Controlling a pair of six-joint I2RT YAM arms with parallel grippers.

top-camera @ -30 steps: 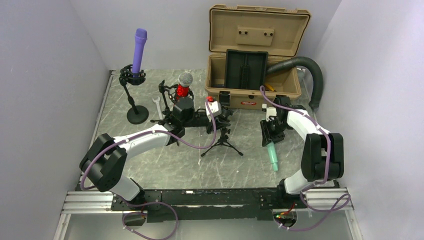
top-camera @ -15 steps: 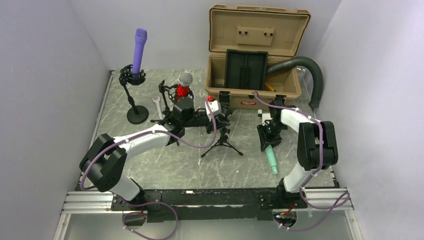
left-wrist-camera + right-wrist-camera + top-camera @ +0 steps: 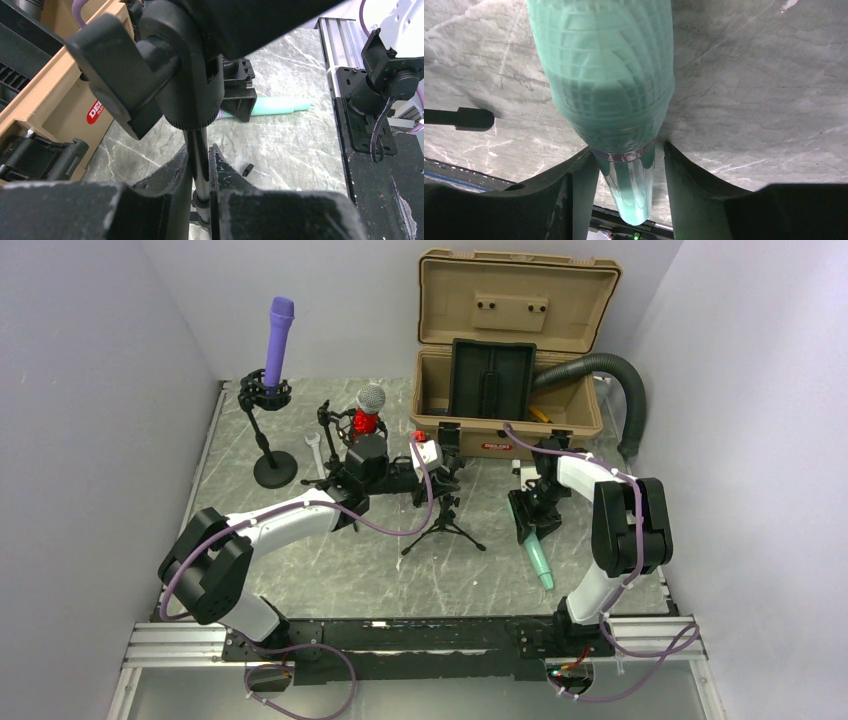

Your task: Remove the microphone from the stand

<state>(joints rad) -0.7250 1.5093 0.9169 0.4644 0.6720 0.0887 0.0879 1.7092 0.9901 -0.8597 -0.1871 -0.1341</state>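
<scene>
On the grey tabletop (image 3: 330, 565), toward its right side, the green microphone (image 3: 538, 558) lies flat, the right claw (image 3: 527, 515) released with its fingers apart on both sides of the handle, while the left claw (image 3: 200, 170) is clenched on the small black stand (image 3: 443, 525).

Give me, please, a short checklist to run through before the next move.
1. The mint microphone is out of the tripod stand: ok.
2. The microphone lies flat on the table: ok.
3. The right fingers stand open around its handle: ok, a gap shows on one side.
4. The left fingers are shut on the stand's pole: ok.
5. The stand is upright on its legs: ok.
</scene>
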